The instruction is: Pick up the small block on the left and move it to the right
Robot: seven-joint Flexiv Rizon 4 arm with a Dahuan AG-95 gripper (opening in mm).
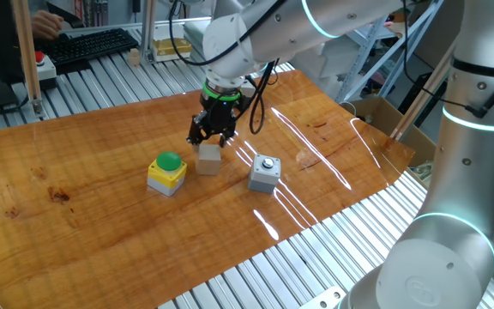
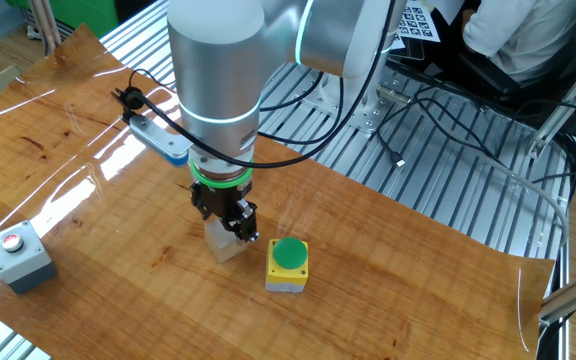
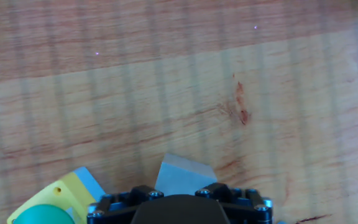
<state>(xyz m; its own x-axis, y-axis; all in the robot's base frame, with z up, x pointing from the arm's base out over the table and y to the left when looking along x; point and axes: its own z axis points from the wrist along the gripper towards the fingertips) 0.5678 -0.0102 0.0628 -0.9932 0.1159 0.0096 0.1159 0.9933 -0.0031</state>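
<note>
The small block [image 1: 209, 160] is a pale beige cube that stands on the wooden table between the yellow box and the grey box. It also shows in the other fixed view [image 2: 225, 243] and in the hand view [image 3: 185, 173], partly hidden by the hand. My gripper [image 1: 212, 137] hangs straight over it, fingers pointing down, tips at about the block's top. The fingers [image 1: 195, 136] look spread a little wider than the block, so the gripper appears open. In the other fixed view the gripper [image 2: 230, 222] covers the block's top.
A yellow box with a green dome button [image 1: 167, 172] stands close to the block's left. A grey box with a small top button [image 1: 265, 173] stands to its right. The wooden tabletop [image 1: 101, 146] lies on a metal roller bench. A keyboard [image 1: 93, 45] is at the back.
</note>
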